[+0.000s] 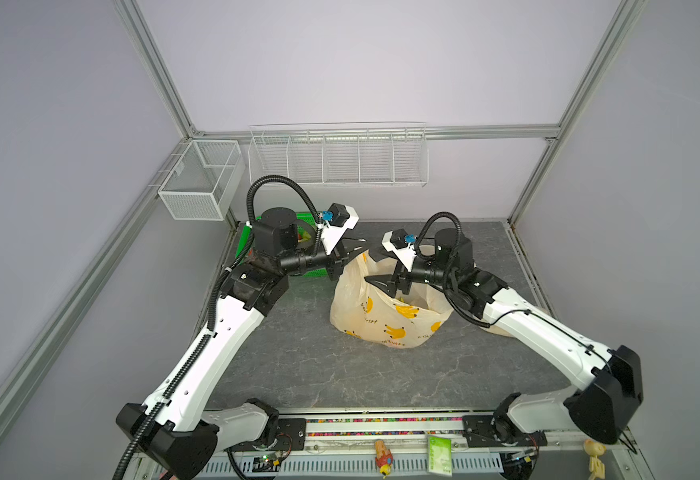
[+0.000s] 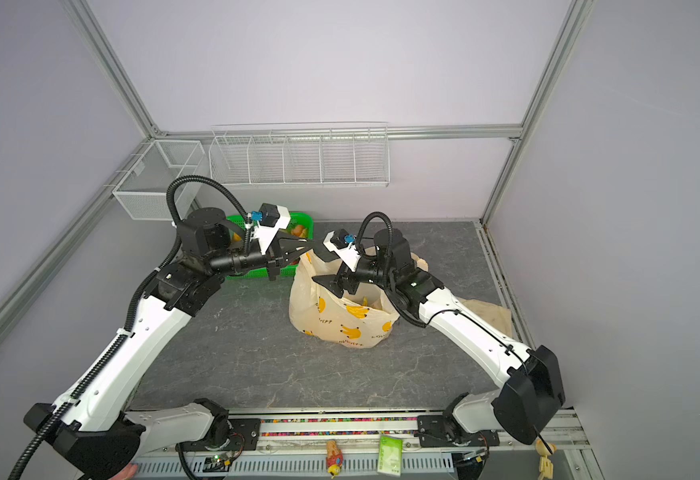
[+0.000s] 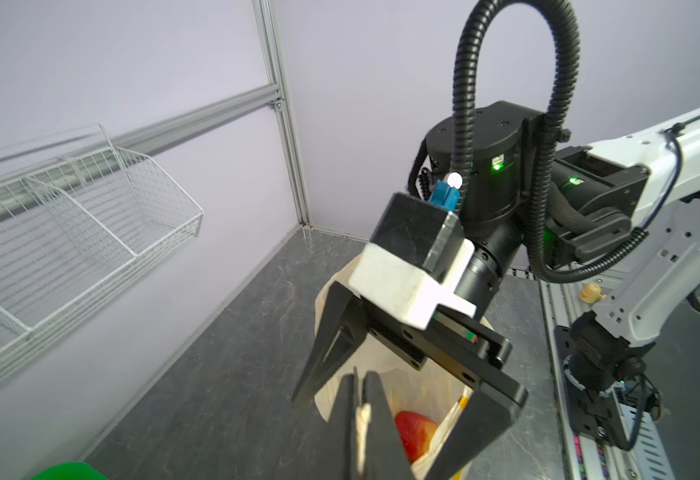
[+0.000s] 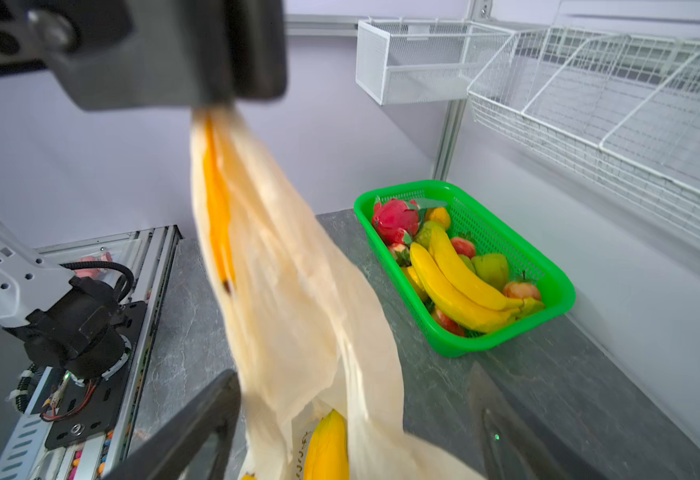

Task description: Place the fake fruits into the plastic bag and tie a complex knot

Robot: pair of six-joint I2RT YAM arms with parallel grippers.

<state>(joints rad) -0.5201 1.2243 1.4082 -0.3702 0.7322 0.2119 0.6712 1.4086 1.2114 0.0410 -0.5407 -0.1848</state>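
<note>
The left hand [image 1: 362, 246] is pinching one upstretched handle [image 4: 256, 208] of the thin cream banana-print plastic bag [image 1: 381, 320] (the right hand [image 1: 375, 266], spread, is hovering over its mouth).

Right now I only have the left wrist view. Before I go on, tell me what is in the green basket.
Observer: The green basket holds plenty: two long bananas, a pink dragon fruit and several small green and red pieces.
Operator: Now tell me what is in the bag besides the red fruit.
Observer: From the right wrist, what looks like a yellow banana lies inside the bag.
Operator: Give me the bag's place against the basket.
Observer: In both top views the bag stands to the basket's right. The right wrist view shows bare table between them.
</note>
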